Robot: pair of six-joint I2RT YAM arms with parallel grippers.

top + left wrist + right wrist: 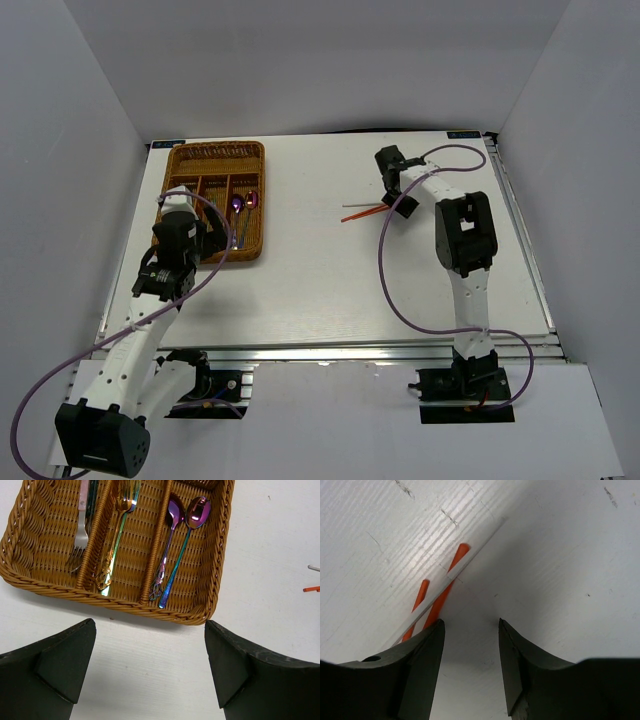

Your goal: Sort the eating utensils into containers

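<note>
Wicker tray far left, chopsticks beside right end effector

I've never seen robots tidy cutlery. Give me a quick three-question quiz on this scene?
1. How many purple spoons lie in the wicker tray, in its rightmost long slot?
2. The red and white chopsticks lie: A in a slot; B on the table; C between clamped fingers.
3. True or false: the left gripper hangs open and empty.
Key: 1 two; 2 B; 3 true.

Top view overhead, left wrist close, sharing tray
</note>
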